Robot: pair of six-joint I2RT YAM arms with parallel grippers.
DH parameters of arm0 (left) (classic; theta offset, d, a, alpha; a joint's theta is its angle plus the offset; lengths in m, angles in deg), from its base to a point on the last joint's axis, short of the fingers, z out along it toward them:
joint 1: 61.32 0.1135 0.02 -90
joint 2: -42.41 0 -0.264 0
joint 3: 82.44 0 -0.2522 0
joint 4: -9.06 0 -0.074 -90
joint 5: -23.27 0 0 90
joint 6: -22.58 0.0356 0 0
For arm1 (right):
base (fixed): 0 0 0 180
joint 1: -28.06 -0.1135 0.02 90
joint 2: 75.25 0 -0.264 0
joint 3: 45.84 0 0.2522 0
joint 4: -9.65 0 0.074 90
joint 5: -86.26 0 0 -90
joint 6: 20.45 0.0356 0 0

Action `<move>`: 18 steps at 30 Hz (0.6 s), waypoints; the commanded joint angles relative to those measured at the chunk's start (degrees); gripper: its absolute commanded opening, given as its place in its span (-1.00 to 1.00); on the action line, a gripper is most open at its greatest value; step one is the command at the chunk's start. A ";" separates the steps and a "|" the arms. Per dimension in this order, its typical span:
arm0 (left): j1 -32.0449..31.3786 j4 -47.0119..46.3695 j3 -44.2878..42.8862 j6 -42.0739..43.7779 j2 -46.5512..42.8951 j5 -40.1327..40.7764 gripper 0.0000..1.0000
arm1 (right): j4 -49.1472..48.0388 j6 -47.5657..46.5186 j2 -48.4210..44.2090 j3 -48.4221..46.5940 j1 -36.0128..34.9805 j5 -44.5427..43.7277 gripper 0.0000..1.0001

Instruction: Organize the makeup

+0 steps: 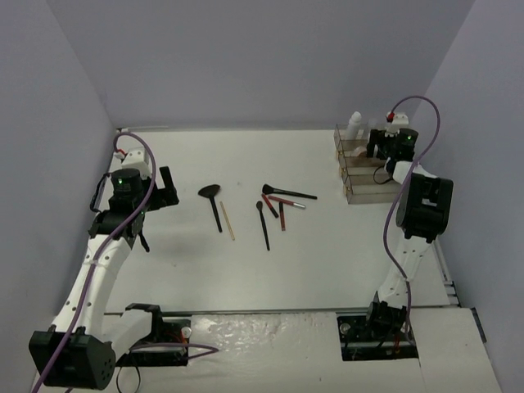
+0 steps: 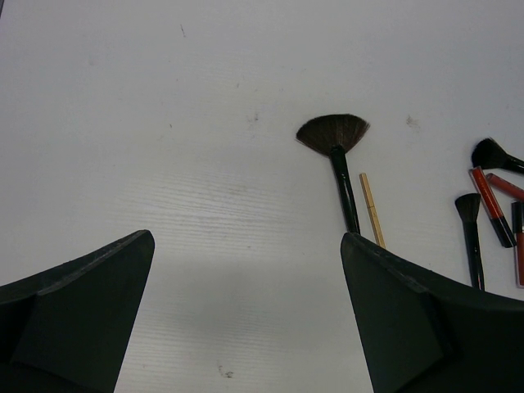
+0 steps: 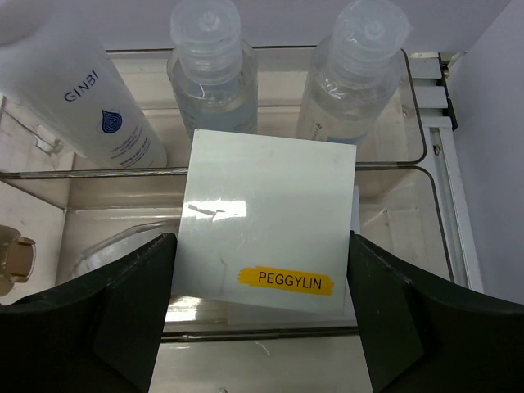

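My right gripper (image 3: 262, 307) is shut on a white square pad (image 3: 266, 205) with a yellow label, its fingers against the pad's two side edges. It holds the pad over the middle tier of the clear organizer (image 3: 393, 176). Three white-capped bottles stand in the back tier: one white (image 3: 82, 98) and two clear (image 3: 209, 74) (image 3: 352, 78). My left gripper (image 2: 246, 315) is open and empty above the bare table. On the table lie a fan brush (image 1: 211, 193), a tan pencil (image 1: 228, 219), a small brush (image 1: 263, 223), a large brush (image 1: 286, 193) and red pencils (image 1: 282, 214).
The organizer (image 1: 364, 168) stands at the table's back right, near the side wall. A tan-capped item (image 3: 15, 255) shows at its left edge. In the left wrist view the fan brush (image 2: 334, 135) and tan pencil (image 2: 372, 210) lie ahead and to the right.
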 commanded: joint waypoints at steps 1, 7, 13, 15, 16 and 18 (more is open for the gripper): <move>0.45 -3.56 -1.74 -0.02 -0.23 -0.49 0.94 | -2.33 -3.36 1.02 -5.90 0.49 1.43 -0.63; 0.45 -3.31 -1.90 -0.02 -0.14 -0.59 0.94 | -2.60 -2.42 -0.82 -5.00 0.57 1.37 0.36; 0.54 -3.41 -1.87 -0.30 -1.40 -1.00 0.94 | -5.08 1.18 -10.15 1.56 0.03 0.25 0.89; 0.54 -3.49 -1.70 -0.38 -2.11 -1.41 0.94 | -4.57 2.09 -13.04 3.59 -0.75 -0.83 0.92; 0.54 -3.54 -1.61 -0.43 -2.25 -1.55 0.94 | -3.65 2.75 -15.42 4.20 -1.22 -1.62 0.94; 0.54 -3.44 -1.68 -0.53 -2.55 -1.78 0.94 | -2.56 4.12 -19.62 6.29 -2.47 -3.09 0.97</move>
